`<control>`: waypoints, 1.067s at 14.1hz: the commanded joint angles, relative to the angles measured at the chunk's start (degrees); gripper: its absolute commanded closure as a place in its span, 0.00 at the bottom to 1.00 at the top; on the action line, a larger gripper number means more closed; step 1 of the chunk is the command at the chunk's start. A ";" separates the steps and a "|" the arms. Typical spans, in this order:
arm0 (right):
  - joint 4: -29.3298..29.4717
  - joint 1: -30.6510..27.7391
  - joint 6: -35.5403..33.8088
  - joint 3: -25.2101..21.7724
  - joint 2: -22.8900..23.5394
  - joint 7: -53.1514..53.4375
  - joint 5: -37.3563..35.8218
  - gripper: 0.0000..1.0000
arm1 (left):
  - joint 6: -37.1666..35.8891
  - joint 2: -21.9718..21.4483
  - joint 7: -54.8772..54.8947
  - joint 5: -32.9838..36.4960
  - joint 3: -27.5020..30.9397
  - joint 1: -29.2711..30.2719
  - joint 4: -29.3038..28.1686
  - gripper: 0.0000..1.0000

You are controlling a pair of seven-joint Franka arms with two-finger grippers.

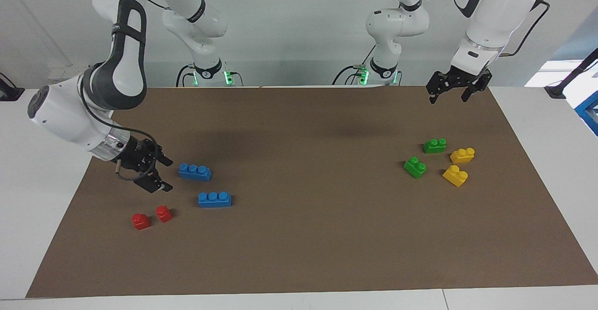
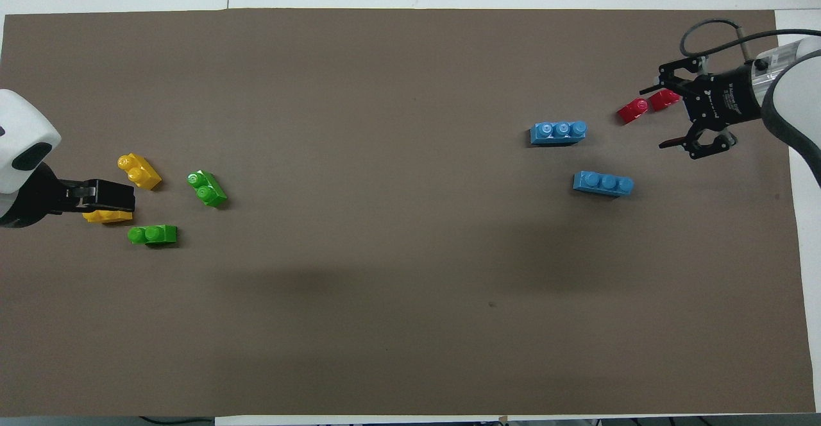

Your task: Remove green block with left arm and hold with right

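Two green blocks (image 1: 434,145) (image 1: 415,166) lie untouched on your counter (image 1: 299,235).
Your left gripper (image 1: 457,94) hangs empty, fingers parted, above them; your right gripper (image 1: 156,174) gapes beside blue bricks (image 1: 195,172).

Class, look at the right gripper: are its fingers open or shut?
Open. The right gripper hangs low over the mat beside the blue bricks, its two fingers spread with a clear gap and nothing between them.

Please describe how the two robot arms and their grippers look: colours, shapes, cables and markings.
Both arms have glossy white rounded shells with dark grey joint bands. Green lights glow at their bases. The left gripper and right gripper are black, skeletal two-finger units. A black cable loops beside each wrist. Small white lettering marks the right gripper's body.
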 commanded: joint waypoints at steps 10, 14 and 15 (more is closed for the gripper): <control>1.75 -2.18 -9.53 0.62 -6.02 -36.79 -16.67 0.03 | -1.71 2.73 0.51 -3.74 0.60 0.09 3.36 0.00; 1.75 -1.39 -13.83 1.23 -11.03 -36.79 -18.63 0.03 | -0.84 2.29 1.65 -3.48 0.51 0.36 2.75 0.00; 1.75 -1.30 -14.80 1.49 -12.08 -36.88 -18.63 0.03 | -0.83 2.29 2.35 -3.47 0.43 0.44 2.75 0.00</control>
